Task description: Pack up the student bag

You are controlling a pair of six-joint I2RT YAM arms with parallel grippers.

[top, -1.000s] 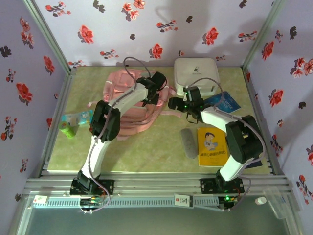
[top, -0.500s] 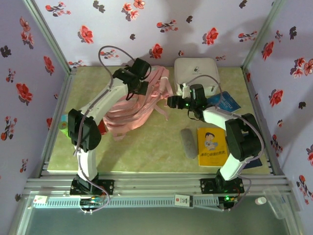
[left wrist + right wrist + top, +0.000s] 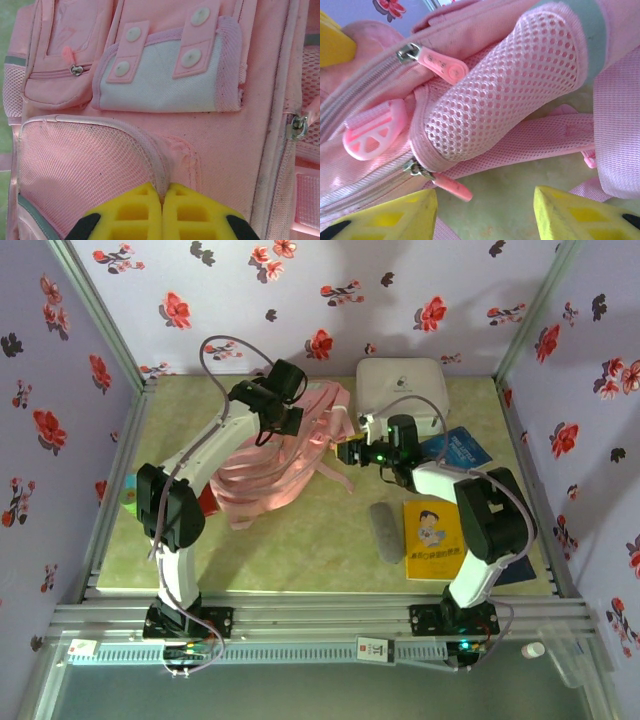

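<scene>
Toward the back left of the pale green table [image 3: 300, 540], the large soft pink fabric student bag [image 3: 262, 472] lies bunched, its long axis slanting from far right to near left; the left gripper [image 3: 161, 196] has its jaws pinched shut on a front seam of it; the right gripper [image 3: 485, 212], jaws spread and empty, sits just beside the mesh side pocket [image 3: 500, 85], a pink zip pull [image 3: 442, 65] slightly beyond them, so the right arm seems nearer to open it

Lab booth: aluminium frame [image 3: 300, 612], floral walls [image 3: 300, 300].
</scene>
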